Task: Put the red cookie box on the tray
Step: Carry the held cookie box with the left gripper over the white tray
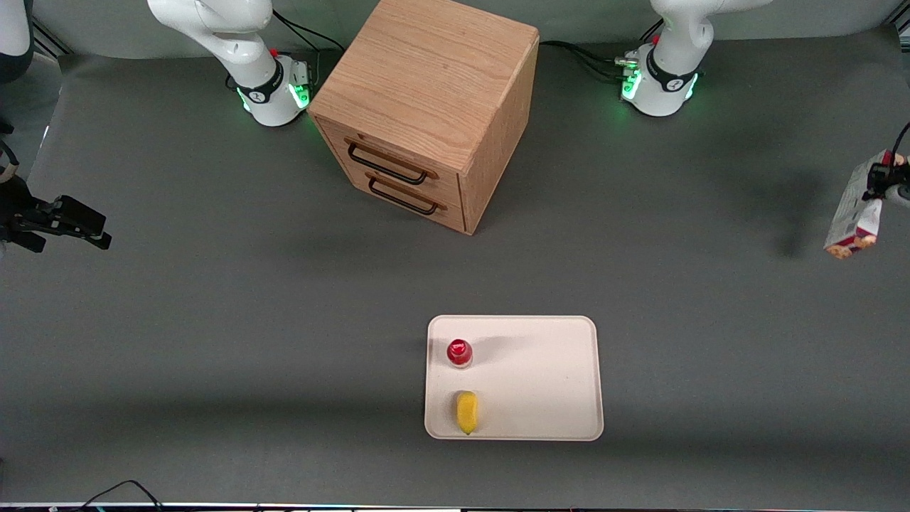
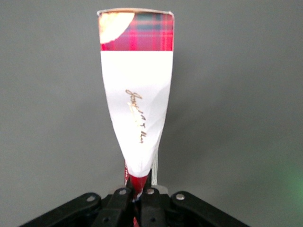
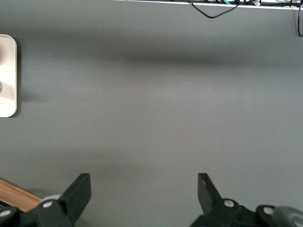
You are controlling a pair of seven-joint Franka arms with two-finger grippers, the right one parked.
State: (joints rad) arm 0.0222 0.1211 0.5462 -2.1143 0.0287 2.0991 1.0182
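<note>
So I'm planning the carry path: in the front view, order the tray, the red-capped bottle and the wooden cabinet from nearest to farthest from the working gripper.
The gripper holds the red cookie box at the working arm's end.
1. Tray, nearer the camera.
2. Red-capped bottle, on the tray.
3. Wooden cabinet, between the arm bases; close to the bottle's distance, so this order is tentative.

Grey matte table cover [image 1: 213, 299] spans whole scene, soft shadow bands across it. Wooden drawer cabinet [image 1: 426, 107] stands on cover, light oak grain, two drawers with dark loop handles [image 1: 387, 165], turned at angle. Black cables [image 1: 583, 57] run beside cabinet. More cable [image 1: 117, 492] at cover's edge nearest camera, well apart from cabinet.
</note>
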